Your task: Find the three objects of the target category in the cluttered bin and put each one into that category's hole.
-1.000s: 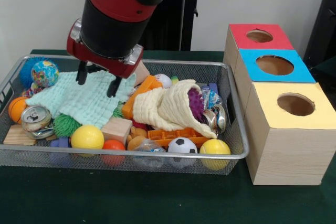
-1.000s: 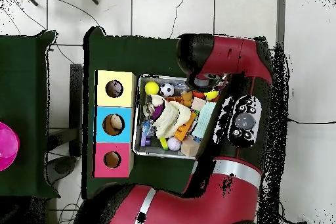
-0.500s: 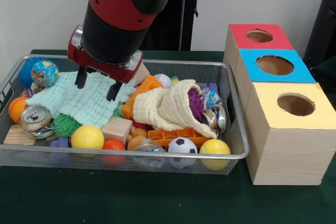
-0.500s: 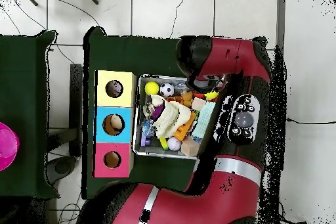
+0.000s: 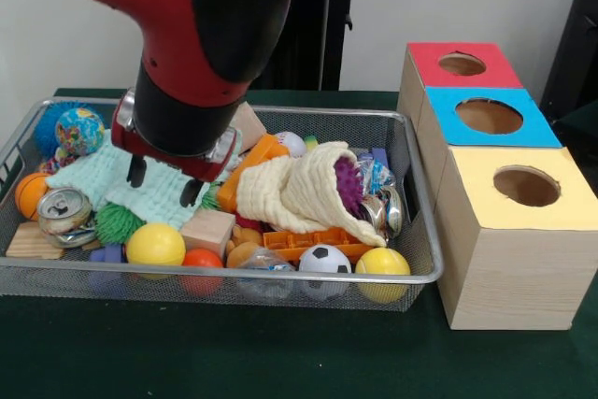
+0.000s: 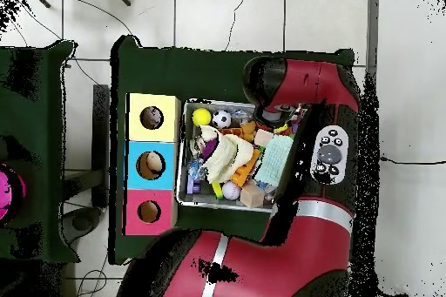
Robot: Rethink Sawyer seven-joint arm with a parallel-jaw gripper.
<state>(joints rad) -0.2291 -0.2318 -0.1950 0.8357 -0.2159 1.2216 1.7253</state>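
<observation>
Red-and-black arm: fills the upper left of the front view, its top cut off by the edge; from overhead it covers the bin's corner and hides the gripper entirely.
Gripper: two dark fingers spread apart, nothing between them, tips just over the mint cloth; whether they touch it is hard to tell.
Mint cloth: partly hidden behind the wrist, spreading out to either side of the fingers.
Wire bin: crowded; its mesh front blurs the lowest things.
Balls: yellow ball just below the fingers, toward the camera; globe ball off to the gripper's side by the bin's end; soccer ball well away near the front rim.
Cream cloth: draped beside the gripper, half covering a purple spiky ball.
Crushed can: near the gripper, beside the mint cloth's edge.
Boxes: side by side, outside the bin; red, blue and yellow tops, each with a round hole.
</observation>
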